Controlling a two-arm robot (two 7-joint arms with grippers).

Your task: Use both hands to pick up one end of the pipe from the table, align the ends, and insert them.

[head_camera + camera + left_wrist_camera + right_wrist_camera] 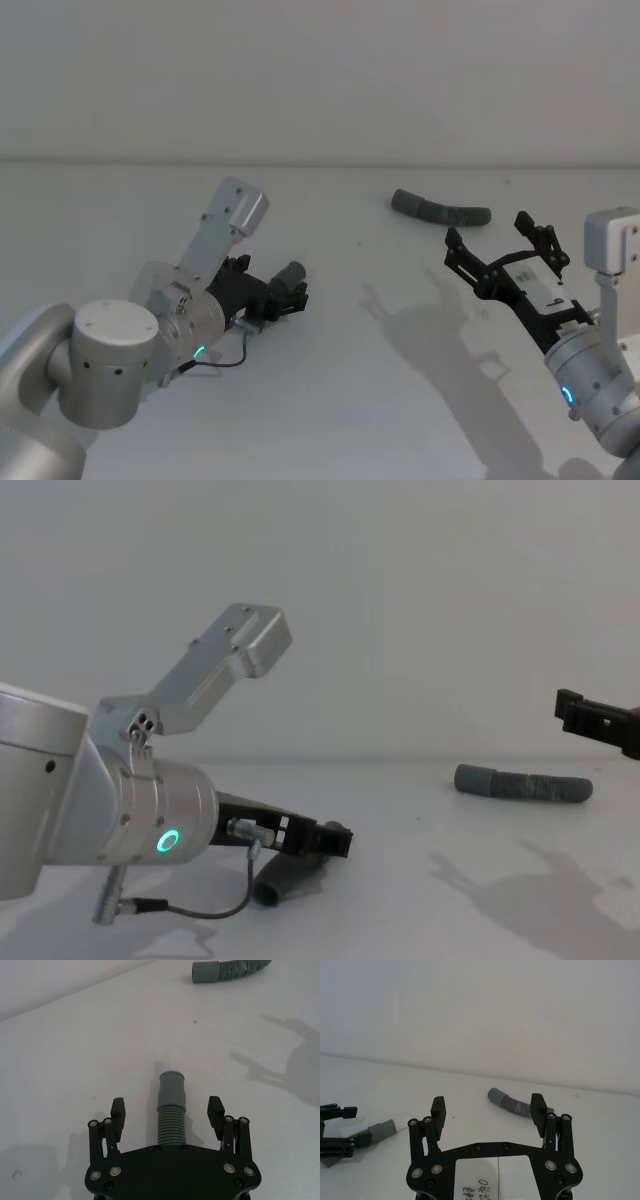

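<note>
Black left claw [167, 1105] flanks ribbed, smooth-cuffed grey hose [171, 1122].

Grey ribbed pipe [440, 211], white table [350, 400]

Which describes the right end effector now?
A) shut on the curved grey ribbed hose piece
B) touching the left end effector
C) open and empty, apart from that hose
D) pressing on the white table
C: the black right end effector has its fingers spread with nothing between them; the curved grey ribbed hose piece lies beyond them on the white table.
</note>
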